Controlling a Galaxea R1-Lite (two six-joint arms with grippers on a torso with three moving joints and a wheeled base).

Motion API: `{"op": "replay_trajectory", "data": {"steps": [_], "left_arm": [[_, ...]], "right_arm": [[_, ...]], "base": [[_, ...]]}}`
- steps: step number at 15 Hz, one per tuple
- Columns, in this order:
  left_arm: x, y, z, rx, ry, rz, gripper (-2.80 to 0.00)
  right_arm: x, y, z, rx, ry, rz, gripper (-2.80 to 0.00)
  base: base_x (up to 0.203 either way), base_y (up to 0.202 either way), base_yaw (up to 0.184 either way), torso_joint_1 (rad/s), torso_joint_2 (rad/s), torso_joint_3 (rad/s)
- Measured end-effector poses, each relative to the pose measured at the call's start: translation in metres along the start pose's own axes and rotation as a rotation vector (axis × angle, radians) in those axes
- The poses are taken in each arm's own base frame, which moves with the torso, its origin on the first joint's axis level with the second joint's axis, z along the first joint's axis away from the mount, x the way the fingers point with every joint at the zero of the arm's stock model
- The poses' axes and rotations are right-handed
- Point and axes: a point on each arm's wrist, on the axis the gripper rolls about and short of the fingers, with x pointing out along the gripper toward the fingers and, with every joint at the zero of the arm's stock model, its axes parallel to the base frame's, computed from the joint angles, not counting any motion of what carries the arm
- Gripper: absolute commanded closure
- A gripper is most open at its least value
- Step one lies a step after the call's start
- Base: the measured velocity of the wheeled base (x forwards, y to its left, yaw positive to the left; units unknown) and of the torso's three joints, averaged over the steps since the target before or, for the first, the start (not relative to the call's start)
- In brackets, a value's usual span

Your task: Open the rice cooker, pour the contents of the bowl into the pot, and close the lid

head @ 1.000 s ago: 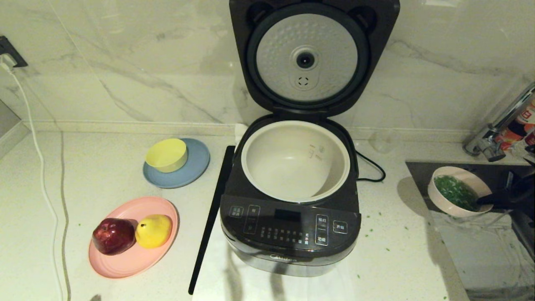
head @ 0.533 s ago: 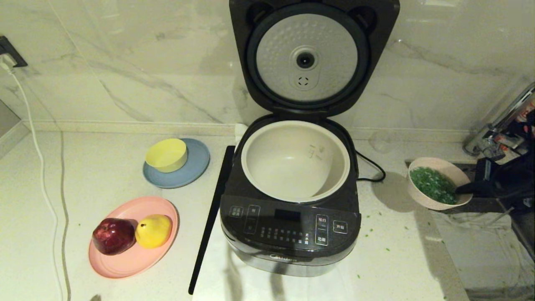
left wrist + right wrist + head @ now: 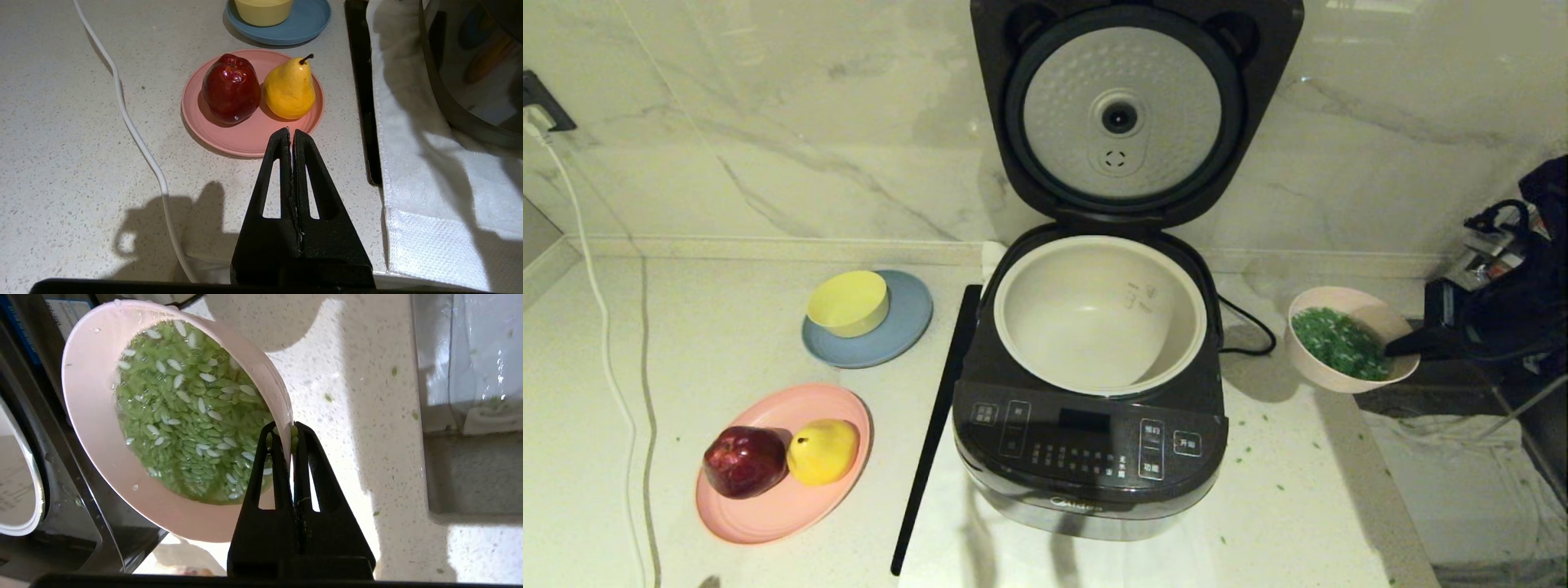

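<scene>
While the lid (image 3: 1131,114) stands open, right gripper (image 3: 291,430), clamped on the bowl (image 3: 1347,339) rim, holds it at three o'clock of the pot (image 3: 1098,314); left gripper (image 3: 291,136) parked, fingers together.

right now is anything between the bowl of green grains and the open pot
Nothing visible. The right gripper holds the bowl by its rim, in the air just right of the rice cooker. The lid stands upright behind the pot, so its mouth is uncovered.
</scene>
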Motion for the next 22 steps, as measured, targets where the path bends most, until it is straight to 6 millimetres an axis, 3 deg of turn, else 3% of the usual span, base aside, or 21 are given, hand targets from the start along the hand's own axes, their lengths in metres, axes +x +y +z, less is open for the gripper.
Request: {"op": "replay_trajectory", "data": {"steps": [6, 16, 22], "left_arm": [[0.000, 0.000, 0.000, 0.000, 0.000, 0.000, 0.00], [0.000, 0.000, 0.000, 0.000, 0.000, 0.001, 0.00], [0.000, 0.000, 0.000, 0.000, 0.000, 0.000, 0.00]], "right_arm": [[-0.007, 0.033, 0.004, -0.067, 0.027, 0.022, 0.00], [-0.024, 0.092, -0.007, -0.150, 0.046, 0.106, 0.00], [-0.017, 0.123, -0.018, -0.206, 0.050, 0.129, 0.00]], "base": [[0.000, 0.000, 0.000, 0.000, 0.00, 0.000], [0.000, 0.000, 0.000, 0.000, 0.00, 0.000], [0.000, 0.000, 0.000, 0.000, 0.00, 0.000]]}}
